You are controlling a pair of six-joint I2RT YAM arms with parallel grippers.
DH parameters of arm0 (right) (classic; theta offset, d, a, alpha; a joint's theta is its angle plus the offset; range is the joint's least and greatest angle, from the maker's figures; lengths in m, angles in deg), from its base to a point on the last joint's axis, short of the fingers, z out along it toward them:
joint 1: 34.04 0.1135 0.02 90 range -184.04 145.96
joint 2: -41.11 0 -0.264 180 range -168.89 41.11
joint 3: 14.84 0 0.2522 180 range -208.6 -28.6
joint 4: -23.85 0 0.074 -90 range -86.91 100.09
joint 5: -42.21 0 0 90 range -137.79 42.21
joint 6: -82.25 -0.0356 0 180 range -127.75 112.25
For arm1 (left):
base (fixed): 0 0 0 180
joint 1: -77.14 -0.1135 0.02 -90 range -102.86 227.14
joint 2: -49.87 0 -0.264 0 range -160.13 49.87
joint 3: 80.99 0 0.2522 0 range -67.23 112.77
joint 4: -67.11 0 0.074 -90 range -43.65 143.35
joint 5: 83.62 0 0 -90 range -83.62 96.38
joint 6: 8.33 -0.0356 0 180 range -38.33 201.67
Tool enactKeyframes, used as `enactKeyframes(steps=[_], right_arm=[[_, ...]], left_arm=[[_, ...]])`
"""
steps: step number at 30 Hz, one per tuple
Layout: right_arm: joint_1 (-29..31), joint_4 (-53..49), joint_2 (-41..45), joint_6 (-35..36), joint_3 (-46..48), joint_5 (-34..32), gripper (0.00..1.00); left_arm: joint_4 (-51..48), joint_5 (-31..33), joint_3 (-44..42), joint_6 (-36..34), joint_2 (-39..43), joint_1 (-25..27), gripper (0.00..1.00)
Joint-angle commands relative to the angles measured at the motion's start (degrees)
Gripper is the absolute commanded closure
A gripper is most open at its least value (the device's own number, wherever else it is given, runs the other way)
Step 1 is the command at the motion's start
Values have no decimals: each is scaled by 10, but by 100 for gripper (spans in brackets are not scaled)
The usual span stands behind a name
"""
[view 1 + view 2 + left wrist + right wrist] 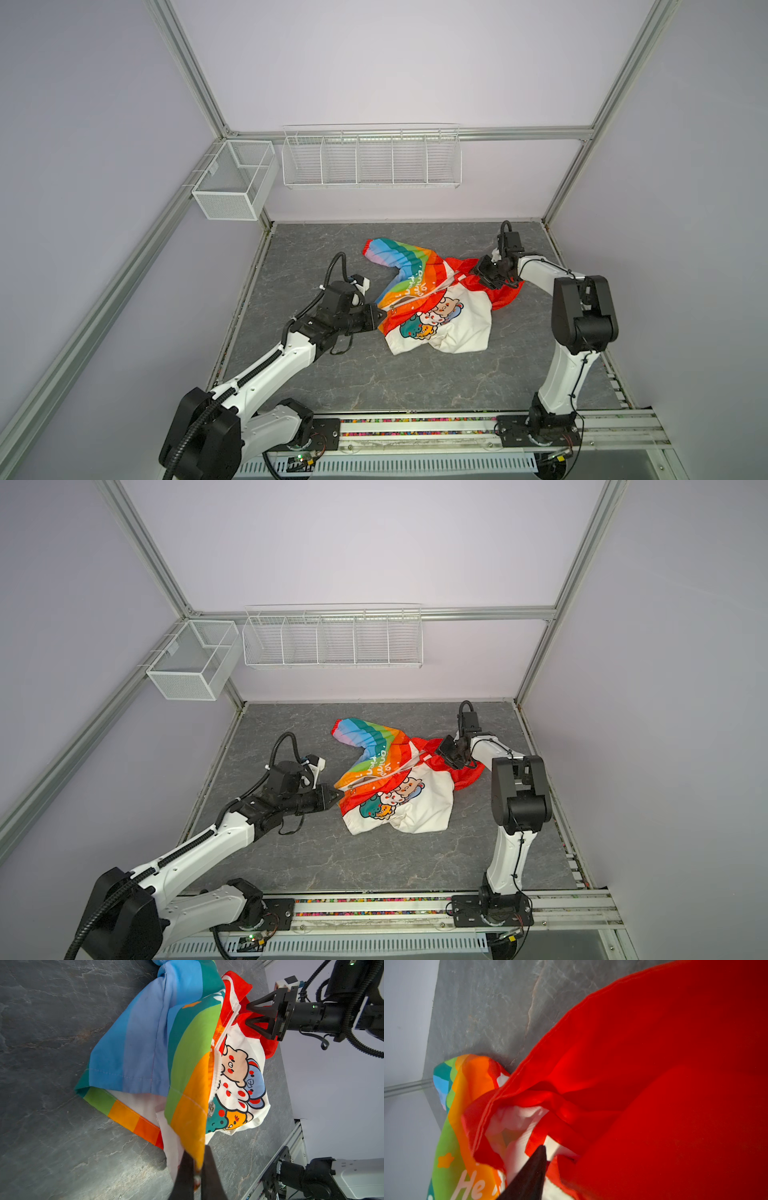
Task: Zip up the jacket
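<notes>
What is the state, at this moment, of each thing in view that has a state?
jacket: crumpled on the table, one corner lifted.
zipper: front panels meet along it; slider position unclear.
left gripper: shut on the jacket's hem.
right gripper: open, jaws astride the red hood.
wire rack: on the back wall, nothing seen inside.

Both arms wear white shells joined by bulky black joint housings, the left arm [270,365] and the right arm [565,374] alike. A black corrugated cable conduit [337,266] arches above the left wrist and follows its links, bound with white ties. Each arm rises from a black base plate [326,430] dotted with screws. The right gripper [246,1014] has black jaws built as open triangular trusses, mounted on a black cylindrical wrist with a small green light [313,1006].
</notes>
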Motion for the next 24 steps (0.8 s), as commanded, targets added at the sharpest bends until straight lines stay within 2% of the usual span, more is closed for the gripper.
enactKeyframes(steps=[1, 6, 10, 13, 17, 21, 24], right_arm=[[-2, 13, 81, 14, 29, -15, 44], [34, 20, 189, 9, 84, -11, 38], [128, 58, 269, -7, 133, 9, 31], [194, 141, 305, -60, 189, 34, 27], [273, 223, 304, -129, 225, 34, 26], [321, 226, 266, -130, 203, 10, 26], [330, 250, 234, -143, 200, 17, 27]], left_arm=[[16, -15, -1, 1, -8, -4, 100], [18, -30, 0, 1, -14, -4, 100], [23, -35, -1, 2, -14, -5, 100], [28, -39, -3, 3, -12, -5, 100], [39, -47, -7, 9, -11, -5, 100], [57, -47, -16, 12, -15, -4, 100], [65, -47, -19, 11, -22, -4, 100]])
